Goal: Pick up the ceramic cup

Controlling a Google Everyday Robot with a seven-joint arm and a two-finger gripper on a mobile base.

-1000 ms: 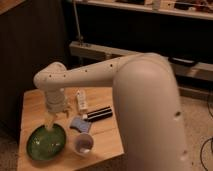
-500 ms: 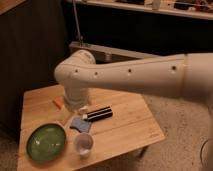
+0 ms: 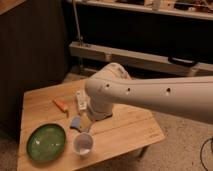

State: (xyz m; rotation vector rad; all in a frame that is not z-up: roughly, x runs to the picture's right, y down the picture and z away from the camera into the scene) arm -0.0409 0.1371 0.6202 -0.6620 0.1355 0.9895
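The ceramic cup [image 3: 83, 144] is a small white round cup with a pale interior. It stands upright near the front edge of the wooden table [image 3: 130, 132], just right of the flat green plate [image 3: 46, 142]. My white arm [image 3: 150, 97] reaches in from the right, and its rounded joint hangs over the middle of the table, above and behind the cup. My gripper hangs open beneath that joint.
A small blue object [image 3: 76, 122] lies just behind the cup. An orange item [image 3: 60, 104] and a white item [image 3: 81, 100] lie further back. A dark wall stands at the left and a shelf rail [image 3: 150, 57] runs behind the table.
The arm has swung from over the green plate toward the table's middle. The gripper, seen over the plate a second ago, has moved with it. Cup and plate have not moved.
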